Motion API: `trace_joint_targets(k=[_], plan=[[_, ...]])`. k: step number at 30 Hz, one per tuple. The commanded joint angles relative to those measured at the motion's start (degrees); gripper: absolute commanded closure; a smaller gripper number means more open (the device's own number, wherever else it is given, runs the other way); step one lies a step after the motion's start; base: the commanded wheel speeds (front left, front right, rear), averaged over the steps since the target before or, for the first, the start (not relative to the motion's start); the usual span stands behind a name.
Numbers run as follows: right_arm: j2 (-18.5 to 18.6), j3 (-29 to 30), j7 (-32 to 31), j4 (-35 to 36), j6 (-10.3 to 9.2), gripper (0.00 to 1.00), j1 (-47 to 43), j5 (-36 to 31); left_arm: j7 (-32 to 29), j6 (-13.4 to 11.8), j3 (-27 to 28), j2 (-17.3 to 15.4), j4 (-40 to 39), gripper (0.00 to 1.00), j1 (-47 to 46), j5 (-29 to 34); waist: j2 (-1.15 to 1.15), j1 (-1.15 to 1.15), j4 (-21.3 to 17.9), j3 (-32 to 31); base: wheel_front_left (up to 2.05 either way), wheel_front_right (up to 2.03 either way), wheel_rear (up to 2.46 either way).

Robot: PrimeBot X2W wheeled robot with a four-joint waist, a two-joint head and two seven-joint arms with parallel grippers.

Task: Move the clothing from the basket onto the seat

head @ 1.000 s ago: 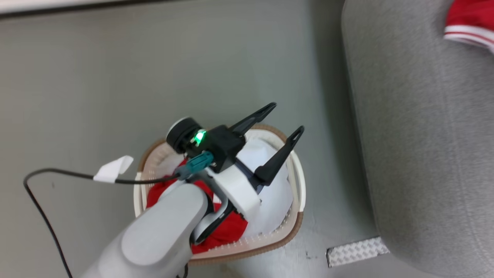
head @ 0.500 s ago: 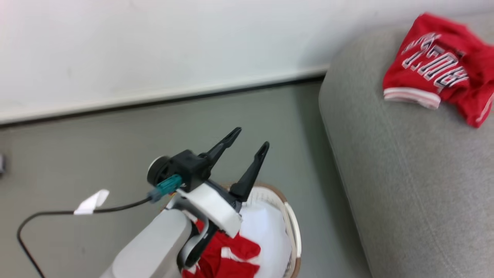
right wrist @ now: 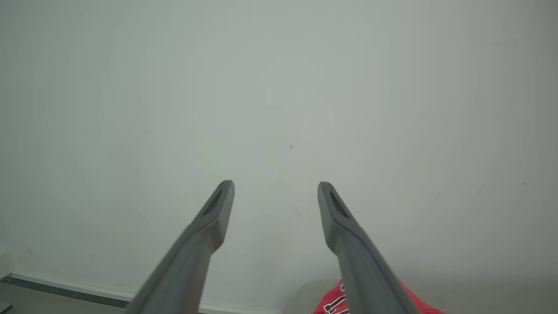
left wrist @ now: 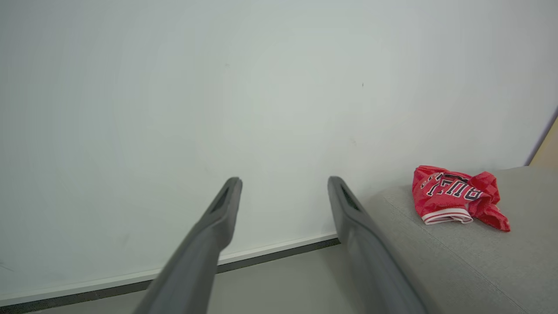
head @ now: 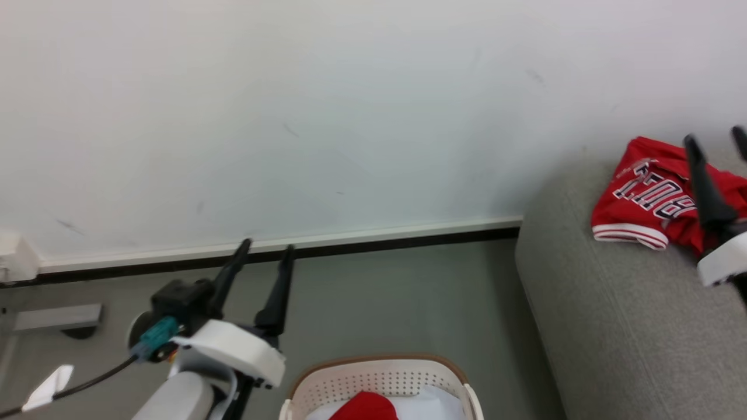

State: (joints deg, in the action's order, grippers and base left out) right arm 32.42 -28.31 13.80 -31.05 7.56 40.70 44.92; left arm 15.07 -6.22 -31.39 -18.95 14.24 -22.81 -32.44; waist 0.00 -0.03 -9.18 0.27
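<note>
The head camera has tilted upward since a second ago, so the white wall (head: 350, 116) is now taking up the upper half of the frame and the basket (head: 379, 358) is sitting at the bottom edge, cut off by it. The left gripper (head: 266, 247), which was hanging over the basket then, is now standing in the lower left, beside the basket. Its two long dark fingers are spreading wide and pointing up at the baseboard (head: 373, 240) with nothing between them. The right gripper (head: 715, 136) is showing at the right edge, fingers likewise parted and empty. It is overlapping the lettered jersey (head: 639, 198) in the picture; whether it is touching the cloth I cannot tell.

The basket is holding a red garment (head: 365, 407) bunched at its middle, with white fabric (head: 435, 402) lying beside it. The lettered jersey is lying crumpled on the seat (head: 613, 332) at the right, near its far corner by the wall, well apart from the basket.

The basket is a rounded cream plastic tub, its wall pierced with rows of small holes under a brown rim. The seat is wearing coarse grey woven fabric with soft rounded edges. The jersey is showing navy white-outlined letters and a red-and-white striped hem.
</note>
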Motion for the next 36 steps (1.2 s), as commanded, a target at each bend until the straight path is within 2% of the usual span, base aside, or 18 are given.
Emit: trace_joint_targets(k=[1, 5, 7, 11, 15, 19, 24, 36], plan=[[-1.2, 1.0, 0.6, 1.1, -0.15, 0.0, -2.7, -1.4, 0.1, -0.7, 1.1, -0.8, -0.7, 0.0, 2.1, -0.4, 0.0, 0.03, 2.1, -2.0, 0.0, 0.0, 0.0], [-5.0, 5.5, 1.3, 4.9, -0.15, 0.0, -10.1, -6.6, 0.1, -2.4, 5.2, -1.9, -2.6, 0.0, 6.2, 0.6, 0.0, 0.03, 3.7, -2.7, 0.0, 0.0, 0.0], [-9.4, 10.5, 1.4, 7.7, -0.15, 0.0, -16.7, -9.4, 0.1, -3.4, 8.4, -1.7, -4.3, 0.0, 9.8, 1.4, 0.0, 0.03, 4.6, -3.2, 0.0, 0.0, 0.0], [-15.2, 15.1, 1.4, 11.0, -0.15, 0.0, -25.4, -13.9, 0.1, -4.7, 13.8, -0.2, -6.5, 0.0, 14.8, 2.6, 0.0, 0.03, 5.2, -3.7, 0.0, 0.0, 0.0], [-19.4, 17.3, 1.4, 14.1, -0.15, 0.0, -30.9, -18.0, 0.1, -4.5, 18.6, 2.3, -7.9, 0.0, 19.6, 4.5, 0.0, 0.03, 5.3, -3.8, 0.0, 0.0, 0.0], [-21.8, 16.8, 1.4, 15.5, -0.15, 0.0, -33.7, -20.3, 0.1, -4.3, 21.3, 3.5, -8.1, 0.0, 22.7, 6.9, 0.0, 0.03, 5.0, -3.7, 0.0, 0.0, 0.0], [-24.4, 18.6, 1.4, 16.2, -0.15, 0.0, -35.6, -23.1, 0.1, -2.6, 24.5, 6.0, -8.2, 0.0, 25.6, 9.5, 0.0, 0.03, 4.9, -3.5, 0.0, 0.0, 0.0], [-24.7, 19.5, 1.4, 17.2, -0.15, 0.0, -34.9, -25.3, 0.1, 1.2, 27.7, 10.3, -7.0, 0.0, 24.8, 13.8, 0.0, 0.03, 4.6, -2.9, 0.0, 0.0, 0.0]])
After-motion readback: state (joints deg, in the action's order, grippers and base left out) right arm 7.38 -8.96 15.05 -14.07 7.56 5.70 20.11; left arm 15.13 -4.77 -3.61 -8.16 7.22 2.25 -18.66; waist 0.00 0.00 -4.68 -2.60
